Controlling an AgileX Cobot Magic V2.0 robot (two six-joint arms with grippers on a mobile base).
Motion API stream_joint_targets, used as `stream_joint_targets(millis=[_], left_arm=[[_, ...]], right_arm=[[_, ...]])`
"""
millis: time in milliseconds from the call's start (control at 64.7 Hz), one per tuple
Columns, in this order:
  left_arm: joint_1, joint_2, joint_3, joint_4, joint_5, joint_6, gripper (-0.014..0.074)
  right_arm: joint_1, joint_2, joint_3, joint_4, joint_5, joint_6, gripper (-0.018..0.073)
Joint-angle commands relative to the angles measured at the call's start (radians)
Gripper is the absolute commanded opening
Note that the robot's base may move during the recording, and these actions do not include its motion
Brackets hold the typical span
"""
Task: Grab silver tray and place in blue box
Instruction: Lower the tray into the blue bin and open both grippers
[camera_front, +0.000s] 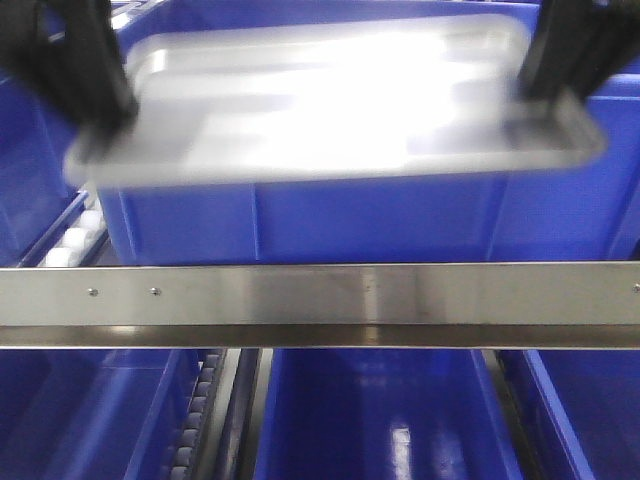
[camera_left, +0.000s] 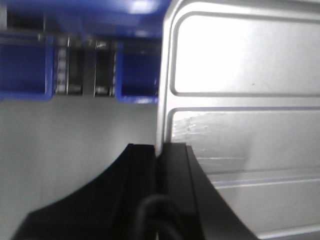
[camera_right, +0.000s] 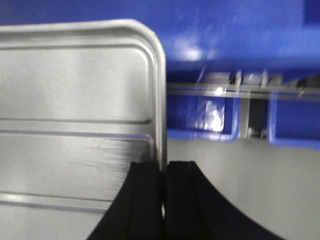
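Front view: left gripper (camera_left: 159, 152) and right gripper (camera_right: 164, 170) pinch opposite rims, keeping the silver tray (camera_front: 330, 100) up in front of the blue box (camera_front: 300, 225).

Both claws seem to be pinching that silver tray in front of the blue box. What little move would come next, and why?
Probably carrying it forward over the box. The silver tray hangs in front of the blue box, with the left claw and right claw clamped on opposite rims, so both should move forward together.

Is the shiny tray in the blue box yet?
Not yet. Grabbing is done: the left gripper and right gripper each pinch a rim of the tray. It is held up in front of the blue box. Lowering it in and letting go is left.
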Motion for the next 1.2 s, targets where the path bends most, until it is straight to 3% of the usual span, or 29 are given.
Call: stream_joint_targets(millis=[0,355,649,927,1019,1189], left_arm=[[-0.011,-0.030,-0.079,0.009,-0.102,0.003,-0.0104],[0.097,0.080,-0.196,0.083,-0.304,0.044,-0.0104],[0.190,0.213,-0.204,0.219,-0.600,0.044,-0.0104],[0.205,0.291,-0.204,0.229,-0.672,0.044,-0.0098],[0.205,0.291,-0.204,0.229,-0.674,0.044,-0.0040],[0.226,0.289,-0.204,0.225,-0.660,0.042,0.0181]], right_arm=[[0.000,-0.025,-0.068,-0.033,-0.092,-0.013,0.0050],[-0.117,0.046,-0.124,-0.098,-0.267,-0.013,0.0050],[-0.225,0.196,-0.136,-0.180,-0.601,-0.023,0.0050],[-0.244,0.279,-0.136,-0.195,-0.667,-0.023,0.0057],[-0.244,0.280,-0.136,-0.203,-0.667,-0.023,0.0148],[-0.247,0.280,-0.136,-0.230,-0.651,-0.023,0.0473]])
